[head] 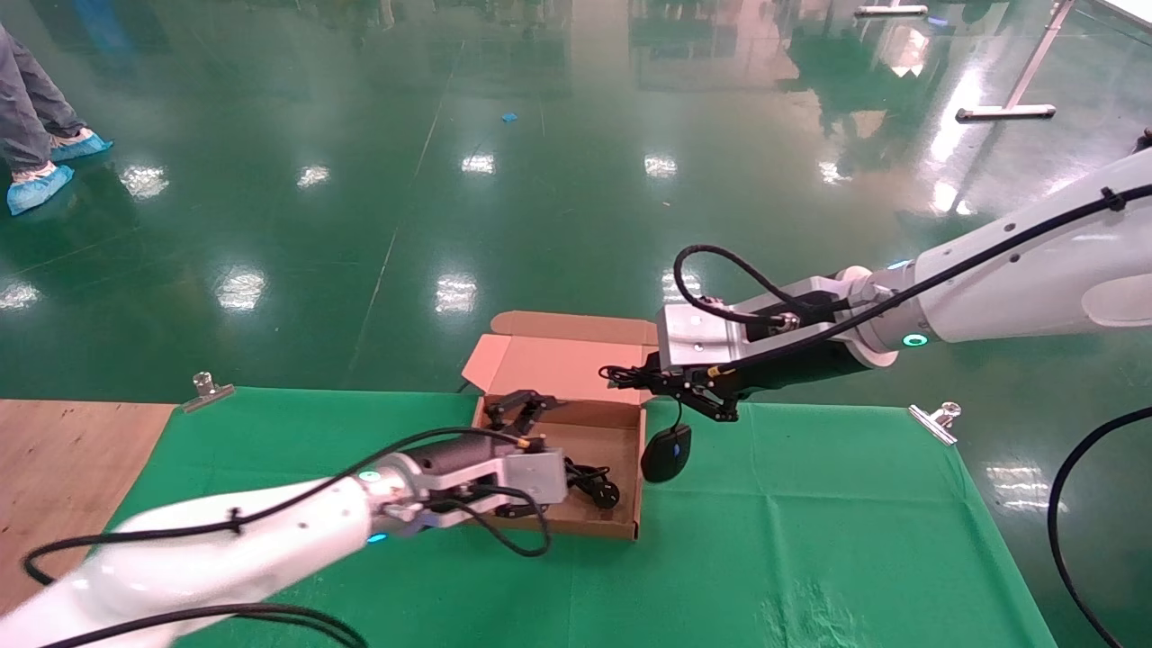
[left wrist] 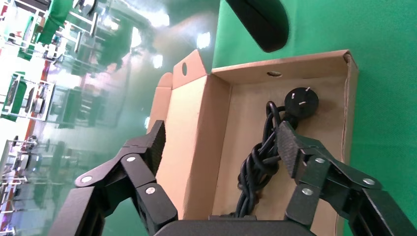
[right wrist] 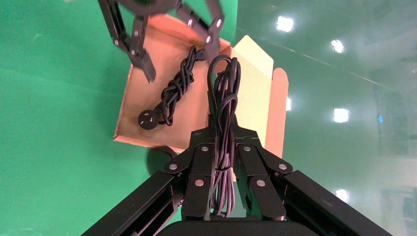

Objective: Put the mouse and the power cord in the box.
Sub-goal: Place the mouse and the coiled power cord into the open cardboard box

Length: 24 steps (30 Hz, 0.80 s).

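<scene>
- The table is covered with a green cloth (head: 810,540), held by a clip (head: 936,421) at the far edge, probably so it doesn't slide around while the arms work.
- The box (head: 576,517) sits at the far edge of the cloth with its lid (head: 558,355) folded back and hanging out past the table, so the whole tray is open from above. That's the point, I guess: nothing in the way of a drop.
- The power cord (left wrist: 263,162) is already lying in the box, twisted into a bundle with its round plug (left wrist: 301,102) near one corner. Looks like that half of the job is done.
- The left gripper (head: 515,409) hovers over the box with its fingers spread wide and nothing between them. In its own wrist view the cord lies below the fingers, not pinched.
- The right gripper (head: 697,396) is above the box's right wall, fingers closed on the mouse's bundled cable (right wrist: 223,98), not on the body.
- So the mouse (head: 667,453) dangles off that cable just outside the right wall, low over the cloth; can't tell if it's touching.
- My read: carrying it by the cable makes it swing, so it still needs to go up and left to clear the wall.
</scene>
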Each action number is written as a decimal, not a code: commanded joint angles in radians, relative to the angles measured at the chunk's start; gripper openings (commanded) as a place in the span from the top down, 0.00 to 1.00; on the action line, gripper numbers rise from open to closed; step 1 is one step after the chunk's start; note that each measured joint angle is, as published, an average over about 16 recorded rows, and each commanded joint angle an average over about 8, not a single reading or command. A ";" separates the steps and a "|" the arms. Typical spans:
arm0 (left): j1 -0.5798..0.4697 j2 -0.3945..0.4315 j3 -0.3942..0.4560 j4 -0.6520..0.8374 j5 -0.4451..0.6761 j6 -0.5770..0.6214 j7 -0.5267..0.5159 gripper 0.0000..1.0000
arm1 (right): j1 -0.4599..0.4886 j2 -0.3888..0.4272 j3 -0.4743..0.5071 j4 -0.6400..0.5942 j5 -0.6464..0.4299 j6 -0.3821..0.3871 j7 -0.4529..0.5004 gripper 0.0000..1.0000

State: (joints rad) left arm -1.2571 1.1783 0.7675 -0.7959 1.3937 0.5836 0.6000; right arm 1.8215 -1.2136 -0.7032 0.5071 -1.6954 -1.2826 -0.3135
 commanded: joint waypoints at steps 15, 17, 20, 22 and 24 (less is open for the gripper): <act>0.127 -0.433 -0.149 -0.384 -0.190 0.056 -0.190 0.00 | 0.023 -0.124 -0.026 0.015 -0.024 0.080 0.053 1.00; 0.155 -0.486 -0.175 -0.407 -0.230 0.060 -0.211 0.00 | 0.017 -0.142 -0.043 0.013 -0.020 0.106 0.052 1.00; 0.196 -0.550 -0.215 -0.419 -0.297 0.078 -0.223 0.00 | -0.004 -0.155 -0.082 0.026 0.002 0.149 0.057 1.00; 0.219 -0.581 -0.238 -0.413 -0.335 0.095 -0.217 0.00 | -0.021 -0.159 -0.116 0.040 0.022 0.180 0.064 1.00; 0.239 -0.605 -0.261 -0.395 -0.370 0.115 -0.199 0.00 | -0.038 -0.161 -0.156 0.058 0.045 0.215 0.076 1.00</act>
State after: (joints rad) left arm -1.0263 0.5899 0.5107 -1.1747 1.0346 0.6994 0.4178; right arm 1.7859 -1.3726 -0.8644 0.5629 -1.6518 -1.0585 -0.2368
